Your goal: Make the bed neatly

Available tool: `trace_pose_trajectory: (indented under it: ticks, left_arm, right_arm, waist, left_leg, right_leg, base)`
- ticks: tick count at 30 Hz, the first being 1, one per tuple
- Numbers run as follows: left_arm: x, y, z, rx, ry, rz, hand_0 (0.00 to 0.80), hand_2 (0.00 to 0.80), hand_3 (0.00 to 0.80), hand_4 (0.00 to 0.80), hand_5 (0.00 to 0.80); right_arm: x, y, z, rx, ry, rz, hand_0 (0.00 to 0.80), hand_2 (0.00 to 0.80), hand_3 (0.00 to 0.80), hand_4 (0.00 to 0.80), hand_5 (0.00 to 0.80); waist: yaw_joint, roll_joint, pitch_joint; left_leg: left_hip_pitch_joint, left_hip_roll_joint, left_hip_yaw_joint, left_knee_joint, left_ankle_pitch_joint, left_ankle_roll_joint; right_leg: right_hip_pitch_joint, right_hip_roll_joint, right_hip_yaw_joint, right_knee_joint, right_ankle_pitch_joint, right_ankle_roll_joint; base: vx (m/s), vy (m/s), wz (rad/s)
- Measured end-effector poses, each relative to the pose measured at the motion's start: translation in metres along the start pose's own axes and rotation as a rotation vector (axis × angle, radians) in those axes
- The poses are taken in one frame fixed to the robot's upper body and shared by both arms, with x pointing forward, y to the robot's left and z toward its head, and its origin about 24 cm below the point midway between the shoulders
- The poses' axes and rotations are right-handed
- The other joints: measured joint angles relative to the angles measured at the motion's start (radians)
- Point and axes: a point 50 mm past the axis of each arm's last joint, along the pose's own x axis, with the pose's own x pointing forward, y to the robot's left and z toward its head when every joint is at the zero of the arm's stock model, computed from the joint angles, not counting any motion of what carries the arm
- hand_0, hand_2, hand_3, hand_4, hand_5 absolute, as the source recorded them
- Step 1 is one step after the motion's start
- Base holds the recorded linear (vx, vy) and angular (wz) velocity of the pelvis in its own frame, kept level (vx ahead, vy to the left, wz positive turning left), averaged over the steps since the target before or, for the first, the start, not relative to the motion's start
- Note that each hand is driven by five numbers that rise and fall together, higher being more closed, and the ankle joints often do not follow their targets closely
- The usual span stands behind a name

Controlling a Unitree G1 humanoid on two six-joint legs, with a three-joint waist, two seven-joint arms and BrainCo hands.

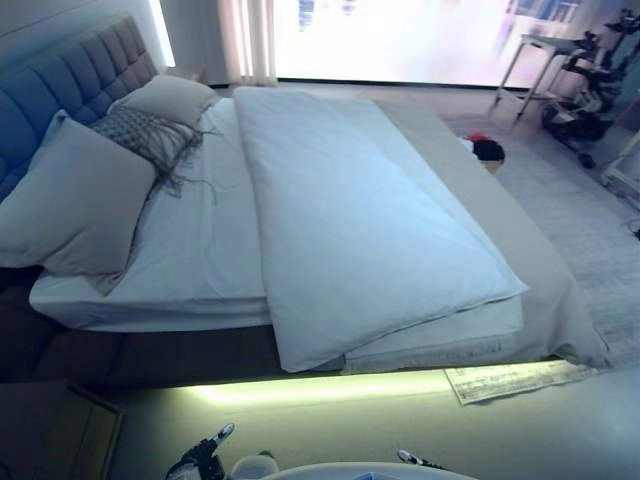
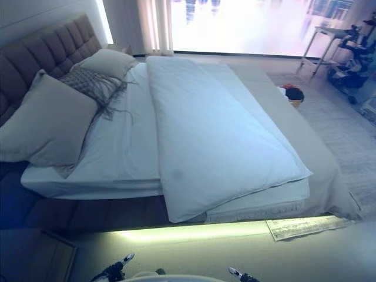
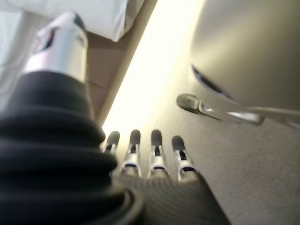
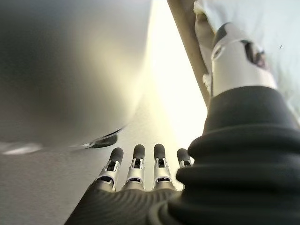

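- Bedroom with a big bright window (image 1: pixel 400 40) at the far side and a pale carpet (image 1: pixel 400 430) in front of me.
- I see the bed (image 1: pixel 150 355) stretching across the room, with a padded headboard (image 1: pixel 60 90) at its left end.
- I see a white duvet (image 1: pixel 340 220) lying on the bed. It is folded over, so it covers the middle and foot part only. Its near corner hangs a little past the near edge of the bed.
- A white sheet (image 1: pixel 200 240) shows bare between the duvet and the pillows.
- A tan cover (image 1: pixel 540 270) lies under the duvet and hangs down at the foot end.
- A big pillow (image 1: pixel 75 200) leans up at the near head corner of the bed.
- A smaller pillow (image 1: pixel 170 98) sits at the far head corner.
- A grey fringed cushion (image 1: pixel 145 135) lies between the two pillows, touching both.
- A glowing strip (image 1: pixel 320 385) of light runs along the bottom near edge of the bed.
- A patterned rug's corner lies flat on the floor near the foot corner.
- A red and black thing (image 1: pixel 486 149) sits on the floor past the foot end of the bed.
- A small table (image 1: pixel 540 60) stands by the window.
- My left hand (image 3: pixel 140 159) hangs low over the carpet, fingers straight and side by side, holding nothing.
- My right hand (image 4: pixel 140 168) hangs low too, fingers straight in a row, holding nothing.
- Both hands are well apart from the bed.
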Motion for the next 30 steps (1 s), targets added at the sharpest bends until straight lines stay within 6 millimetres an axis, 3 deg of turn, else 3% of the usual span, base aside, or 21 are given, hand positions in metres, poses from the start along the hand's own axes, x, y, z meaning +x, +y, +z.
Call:
trace_pose_trajectory:
  ticks: [4,5,6,9,11,13,15,16,17,19,23,25,28,30]
  left_arm:
    - [0.0,-0.004,0.001,0.055,0.005,-0.019,0.0,0.0,0.0,0.0,0.0]
    - [0.0,-0.006,0.002,0.089,0.006,-0.026,0.0,0.0,0.0,0.0,0.0]
    - [0.001,-0.012,0.002,0.111,0.009,-0.042,0.0,0.0,0.0,0.0,0.0]
    - [0.0,-0.015,-0.005,0.144,0.033,-0.051,0.0,0.0,0.0,0.0,0.0]
    - [0.001,-0.014,0.002,0.148,0.017,-0.045,0.0,0.0,0.0,0.0,0.0]
    - [0.002,-0.016,0.014,0.148,-0.02,-0.049,0.0,0.0,0.0,0.0,0.0]
    - [0.003,-0.025,0.029,0.148,-0.055,-0.058,0.0,0.0,0.0,0.0,0.0]
    - [0.003,-0.025,0.029,0.141,-0.057,-0.054,0.0,0.0,0.0,0.0,0.0]
    - [0.003,-0.024,0.03,0.138,-0.061,-0.04,0.0,0.0,0.0,0.0,0.0]
    - [0.002,-0.023,0.021,0.13,-0.041,-0.02,0.0,0.0,0.0,0.0,0.0]
    - [0.001,-0.026,0.01,0.113,-0.036,-0.03,0.0,0.0,0.0,0.0,0.0]
    - [0.001,-0.026,0.007,0.123,-0.034,-0.033,0.0,0.0,0.0,0.0,0.0]
    - [0.001,-0.027,0.007,0.128,-0.051,-0.039,0.0,0.0,0.0,0.0,0.0]
    - [0.001,-0.028,0.009,0.114,-0.062,-0.039,0.0,0.0,0.0,0.0,0.0]
  right_arm:
    - [0.001,0.001,0.009,-0.004,-0.027,-0.01,0.0,0.0,0.0,0.0,0.0]
    - [0.001,0.0,0.009,0.0,-0.032,-0.018,0.0,0.0,0.0,0.0,0.0]
    - [0.0,-0.005,0.013,0.009,-0.048,-0.03,0.0,0.0,0.0,0.0,0.0]
    - [0.0,-0.009,0.034,0.013,-0.105,-0.033,0.0,0.0,0.0,0.0,0.0]
    - [0.0,-0.002,0.039,0.013,-0.12,-0.013,0.0,0.0,0.0,0.0,0.0]
    - [0.001,0.01,0.056,0.028,-0.16,0.019,0.0,0.0,0.0,0.0,0.0]
    - [0.0,0.02,0.08,0.033,-0.217,0.035,0.0,0.0,0.0,0.0,0.0]
    - [0.0,0.023,0.085,0.039,-0.228,0.039,0.0,0.0,0.0,0.0,0.0]
    - [0.0,0.023,0.084,0.041,-0.226,0.035,0.0,0.0,0.0,0.0,0.0]
    - [0.0,0.02,0.08,0.051,-0.218,0.029,0.0,0.0,0.0,0.0,0.0]
    - [0.0,0.01,0.069,0.054,-0.204,0.009,0.0,0.0,0.0,0.0,0.0]
    - [-0.001,0.004,0.067,0.054,-0.208,0.0,0.0,0.0,0.0,0.0,0.0]
    - [-0.001,-0.001,0.059,0.057,-0.189,-0.006,0.0,0.0,0.0,0.0,0.0]
    - [-0.001,0.0,0.058,0.057,-0.188,0.001,0.0,0.0,0.0,0.0,0.0]
  waist:
    - [-0.004,0.007,-0.01]
    - [-0.008,0.01,-0.016]
    - [-0.008,0.036,-0.007]
    - [-0.034,0.09,0.013]
    - [-0.031,0.075,0.016]
    - [-0.032,0.059,0.035]
    - [-0.031,0.053,0.096]
    - [-0.032,0.052,0.117]
    - [-0.032,0.049,0.124]
    - [-0.036,0.064,0.136]
    - [-0.031,0.099,0.118]
    - [-0.032,0.106,0.097]
    - [-0.032,0.095,0.077]
    - [-0.032,0.083,0.073]
  left_leg:
    - [-0.03,-0.003,-0.016,0.031,-0.018,-0.002]
    - [-0.043,-0.014,-0.015,0.039,-0.023,0.004]
    - [-0.046,-0.003,-0.032,0.039,-0.026,0.014]
    - [0.027,0.016,-0.043,-0.044,0.007,0.044]
    - [0.006,0.02,-0.031,-0.05,0.009,0.041]
    - [-0.067,0.033,-0.006,-0.034,0.019,0.043]
    - [-0.107,0.047,0.008,-0.025,0.035,0.04]
    - [-0.106,0.048,0.002,-0.025,0.041,0.017]
    - [-0.1,0.049,-0.004,-0.023,0.042,-0.006]
    - [-0.048,0.08,-0.017,-0.053,0.042,-0.023]
    - [0.024,0.13,-0.019,-0.07,0.03,-0.044]
    - [0.028,0.134,-0.02,-0.076,0.025,-0.053]
    - [0.035,0.131,-0.021,-0.074,0.021,-0.094]
    - [0.029,0.123,-0.025,-0.052,0.018,-0.096]
  right_leg:
    - [-0.024,-0.005,-0.001,0.032,-0.037,0.0]
    - [-0.055,-0.008,-0.001,0.091,-0.052,-0.011]
    - [-0.105,-0.004,-0.002,0.191,-0.05,-0.006]
    - [-0.258,-0.011,0.0,0.493,-0.029,-0.044]
    - [-0.298,-0.014,-0.001,0.376,-0.034,-0.038]
    - [-0.392,-0.023,-0.025,0.262,-0.01,-0.003]
    - [-0.436,-0.03,-0.041,0.145,0.053,0.036]
    - [-0.422,-0.033,-0.033,0.093,0.089,0.035]
    - [-0.401,-0.031,-0.034,0.068,0.129,0.035]
    - [-0.335,-0.001,-0.057,0.035,0.194,0.024]
    - [-0.257,0.059,-0.088,0.005,0.19,-0.009]
    - [-0.239,0.067,-0.092,-0.018,0.196,-0.017]
    - [-0.218,0.072,-0.095,-0.039,0.205,-0.012]
    - [-0.213,0.062,-0.096,-0.04,0.2,-0.006]
  base:
    - [0.082,0.201,0.09]
    - [0.107,0.191,0.02]
    - [0.106,0.11,0.01]
    - [0.035,-0.055,0.02]
    - [-0.172,-0.241,0.07]
    - [-0.208,-0.315,0.05]
    - [0.089,-0.274,0.15]
    - [0.226,-0.226,0.24]
    - [0.272,-0.18,0.4]
    - [0.297,-0.158,0.48]
    - [0.207,-0.095,0.16]
    - [0.145,-0.086,-0.03]
    - [0.086,-0.065,0.02]
    - [0.051,-0.032,0.05]
